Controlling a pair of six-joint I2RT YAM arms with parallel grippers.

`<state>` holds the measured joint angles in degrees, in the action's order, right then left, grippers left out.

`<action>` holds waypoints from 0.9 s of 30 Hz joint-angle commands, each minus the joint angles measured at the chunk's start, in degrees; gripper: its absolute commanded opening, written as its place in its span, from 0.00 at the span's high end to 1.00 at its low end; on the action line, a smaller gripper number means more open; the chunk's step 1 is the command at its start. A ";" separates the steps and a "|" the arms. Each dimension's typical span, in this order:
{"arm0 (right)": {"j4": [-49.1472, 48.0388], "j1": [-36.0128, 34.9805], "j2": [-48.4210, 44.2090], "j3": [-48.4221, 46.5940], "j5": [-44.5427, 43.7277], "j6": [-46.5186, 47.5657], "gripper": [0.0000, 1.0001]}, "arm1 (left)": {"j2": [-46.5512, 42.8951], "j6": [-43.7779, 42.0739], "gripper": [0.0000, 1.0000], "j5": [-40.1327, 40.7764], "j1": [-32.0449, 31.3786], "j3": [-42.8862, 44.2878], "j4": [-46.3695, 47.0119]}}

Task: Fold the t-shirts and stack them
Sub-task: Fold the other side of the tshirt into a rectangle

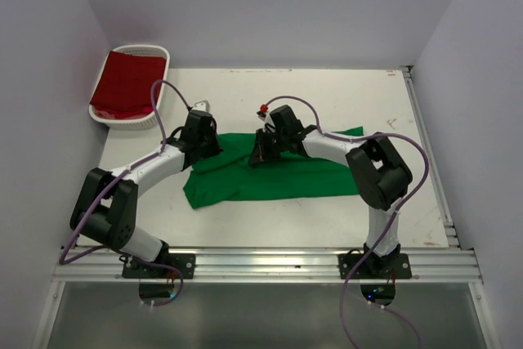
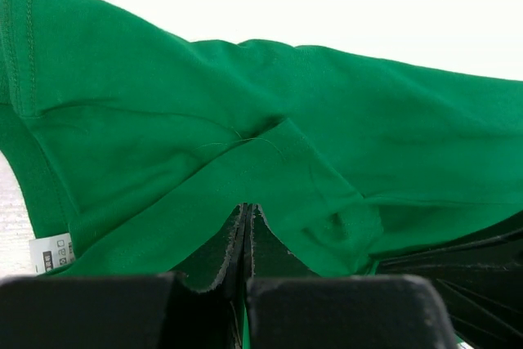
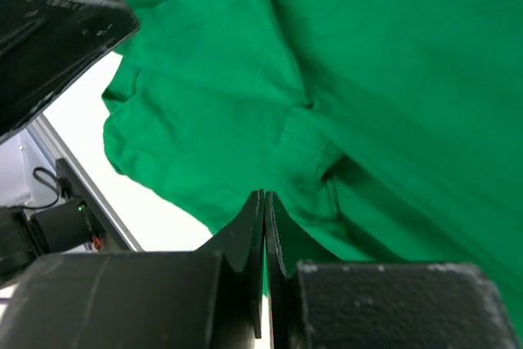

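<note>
The bright green t-shirt [image 1: 278, 176] lies crumpled across the middle of the table. My left gripper [image 1: 212, 149] is at its upper left edge and my right gripper [image 1: 258, 155] is near its upper middle. In the left wrist view the left gripper [image 2: 247, 210] is shut, with nothing between the pads, and the white neck label [image 2: 51, 253] shows at lower left. In the right wrist view the right gripper [image 3: 264, 195] is shut and empty above the green t-shirt [image 3: 368, 63]. The dark red t-shirt [image 1: 125, 82] lies in the basket.
The white slatted basket [image 1: 159, 55] stands at the table's far left corner. A metal rail [image 1: 429, 161] runs along the table's right edge and another along the near edge [image 1: 270, 261]. The left arm's black body [image 3: 49, 30] shows close by in the right wrist view.
</note>
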<state>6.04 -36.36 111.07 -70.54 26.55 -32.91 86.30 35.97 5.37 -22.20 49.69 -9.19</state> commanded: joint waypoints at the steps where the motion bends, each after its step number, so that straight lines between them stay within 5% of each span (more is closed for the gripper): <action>1: -1.03 0.15 2.39 -3.28 -0.09 -1.02 1.00 | -0.43 0.16 1.00 0.79 0.14 -0.65 2.60; 13: 0.89 -0.90 10.31 -3.99 -10.97 -1.02 1.00 | -0.52 0.07 1.00 1.49 0.14 -1.88 2.42; 18: 5.64 -2.05 6.89 -4.16 -18.10 1.26 1.00 | -0.87 0.07 1.00 1.84 0.22 -2.41 2.51; 27: 6.26 -2.14 -6.99 -2.59 -15.81 6.27 1.00 | -1.93 -0.02 1.00 2.19 0.14 -3.20 1.98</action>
<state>10.98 -38.81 113.32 -73.67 13.04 -30.15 86.19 35.97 6.24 -22.20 47.00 -8.67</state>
